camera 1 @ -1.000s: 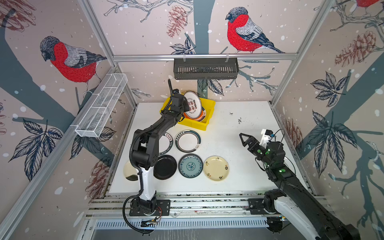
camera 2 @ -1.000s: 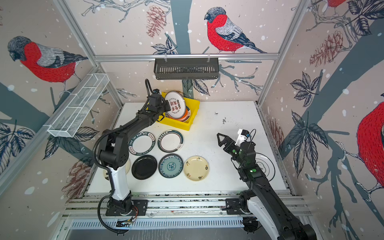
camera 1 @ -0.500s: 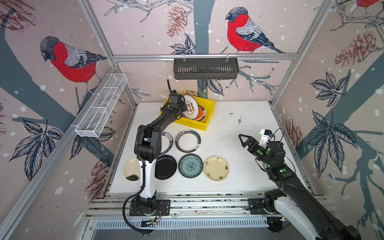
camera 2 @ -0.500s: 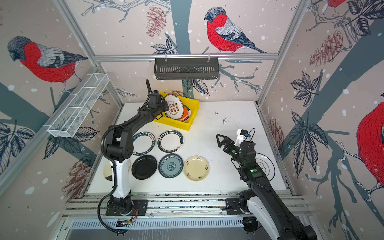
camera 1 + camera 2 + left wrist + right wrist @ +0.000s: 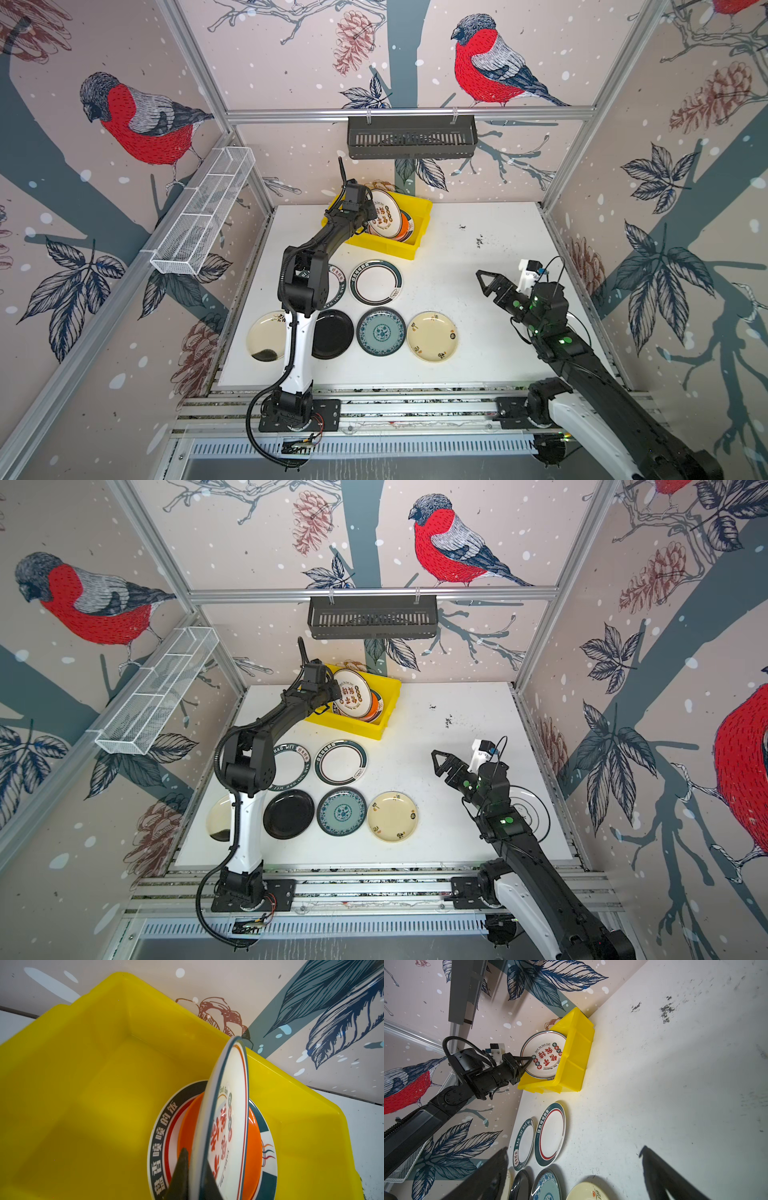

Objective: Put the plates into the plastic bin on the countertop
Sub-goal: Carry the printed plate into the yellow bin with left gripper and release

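Reaching farther toward the back wall than a second earlier, the left end effector (image 5: 366, 215) had carried the white round plate with red characters (image 5: 384, 214) down from above the rim into the bright yellow rectangular plastic bin (image 5: 388, 246). The end effector was clenched on that plate's rim. In the left wrist view the plate (image 5: 226, 1115) stood steeply tilted, almost on edge, over a glossy orange plate (image 5: 252, 1147), which lay on a white plate with a dark lettered rim (image 5: 164, 1126) on the bin floor. Whether its lower edge already touched the orange plate was hard to tell.

I judged the placing nearly done, with only the letting go left. The right end effector (image 5: 483, 283) had not moved and hung released, jaws wide, above bare desk.

Much of the task remained. Two white plates with dark lettered rims (image 5: 376, 282) (image 5: 337, 277), a black plate (image 5: 334, 334), a blue-patterned plate (image 5: 381, 331) and a cream floral plate (image 5: 432, 336) lay flat on the white speckled desk (image 5: 478, 365), unchanged, well apart from the bin.

Dark scuffs marked the desk's far right. Bullfinch wallpaper covered the walls. A dark slotted basket (image 5: 411, 137) hung on the back rail and a white wire mesh tray (image 5: 203, 212) on the left one.
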### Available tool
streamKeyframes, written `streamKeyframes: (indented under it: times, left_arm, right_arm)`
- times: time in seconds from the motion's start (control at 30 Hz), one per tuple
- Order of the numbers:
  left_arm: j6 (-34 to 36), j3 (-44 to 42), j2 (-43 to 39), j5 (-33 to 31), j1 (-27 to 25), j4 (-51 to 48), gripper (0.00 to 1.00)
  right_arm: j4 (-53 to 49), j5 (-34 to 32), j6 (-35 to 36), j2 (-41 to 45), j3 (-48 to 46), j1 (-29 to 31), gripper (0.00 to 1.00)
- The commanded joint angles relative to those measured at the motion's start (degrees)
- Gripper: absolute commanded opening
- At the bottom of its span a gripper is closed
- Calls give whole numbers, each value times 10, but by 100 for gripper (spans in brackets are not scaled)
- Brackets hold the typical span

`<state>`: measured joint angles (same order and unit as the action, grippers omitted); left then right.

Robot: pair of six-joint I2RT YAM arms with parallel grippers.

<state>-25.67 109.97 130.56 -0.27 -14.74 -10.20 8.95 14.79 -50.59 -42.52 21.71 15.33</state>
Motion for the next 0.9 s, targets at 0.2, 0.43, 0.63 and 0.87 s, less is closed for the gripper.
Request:
streamKeyframes:
  times: [0.2, 0.43, 0.63, 0.87]
  left_arm:
    - [6, 5, 3, 73, 1, -57, 6]
    - [21, 0, -4, 66, 0, -68, 22]
    - [25, -19, -8, 68, -2, -67, 50]
    - [44, -53, -29, 56, -21, -31, 79]
  right_arm:
    - [-2, -10, 15, -8, 9, 5, 99]
    - [-22, -26, 30, -11, 21, 8, 99]
    - [-27, -31, 40, -11, 30, 8, 99]
    - [-49, -37, 38, -19, 43, 8, 99]
